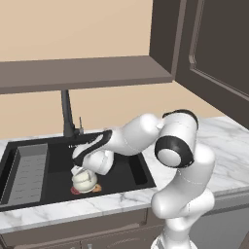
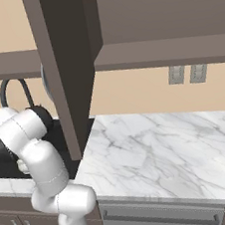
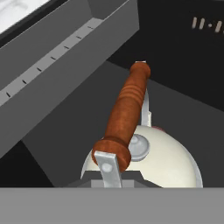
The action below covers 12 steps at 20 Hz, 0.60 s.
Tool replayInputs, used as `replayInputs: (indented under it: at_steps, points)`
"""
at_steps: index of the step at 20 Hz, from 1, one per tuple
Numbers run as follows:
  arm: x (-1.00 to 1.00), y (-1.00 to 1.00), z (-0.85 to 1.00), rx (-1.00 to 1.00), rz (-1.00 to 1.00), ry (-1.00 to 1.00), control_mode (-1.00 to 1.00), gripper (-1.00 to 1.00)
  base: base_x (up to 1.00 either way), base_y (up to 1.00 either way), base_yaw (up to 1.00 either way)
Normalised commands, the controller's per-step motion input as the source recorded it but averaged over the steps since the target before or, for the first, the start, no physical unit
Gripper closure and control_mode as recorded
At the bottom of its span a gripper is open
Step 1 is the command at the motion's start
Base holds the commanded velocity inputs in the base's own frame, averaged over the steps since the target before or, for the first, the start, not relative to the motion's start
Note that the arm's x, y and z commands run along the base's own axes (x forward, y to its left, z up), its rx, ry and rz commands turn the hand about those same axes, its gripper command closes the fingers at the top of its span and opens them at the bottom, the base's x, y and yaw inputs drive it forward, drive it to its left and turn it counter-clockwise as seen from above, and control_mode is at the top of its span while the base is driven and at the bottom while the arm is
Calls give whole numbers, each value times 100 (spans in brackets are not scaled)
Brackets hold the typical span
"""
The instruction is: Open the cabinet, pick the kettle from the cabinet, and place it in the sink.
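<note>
The claw (image 1: 81, 168) is down inside the sink (image 1: 138, 171), its jaws drawn together on the reddish-orange handle (image 3: 127, 111) of the kettle (image 1: 84, 182). The hand view looks straight along that handle, with the cream-white body just below it, so the grip appears to sit at one end of the handle. In the left base view the kettle seems to rest on, or hang just above, the black basin floor, towards the near wall and right of the ribbed draining section (image 1: 28, 171); whether it actually touches cannot be told.

The step in hand looks like the placing itself, nearly complete. To do it well, the robot should make sure the kettle's base is flat on the floor before letting go, so that it doesn't drop or tip over. The jaws should then part fully, and the hand should rise straight up along the handle's plane so that a finger does not drag the arch sideways.

The black faucet (image 1: 66, 115) stands at the far edge, behind the arm, and the shelf (image 1: 82, 73) of the cabinet (image 1: 214, 53) hangs over the counter (image 1: 228, 146), so a short vertical lift followed by a pull back towards the near side would keep clear of both.
</note>
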Motion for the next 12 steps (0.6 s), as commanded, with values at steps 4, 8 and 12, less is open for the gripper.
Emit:
replayInputs:
  at_steps: [4,8,12]
  points:
    - [26,10,-35,0,3,0,-100,100,0,0,0]
    - [24,14,-35,0,3,0,-100,100,0,0,0]
    - [22,19,-39,0,3,0,-100,100,0,0,0]
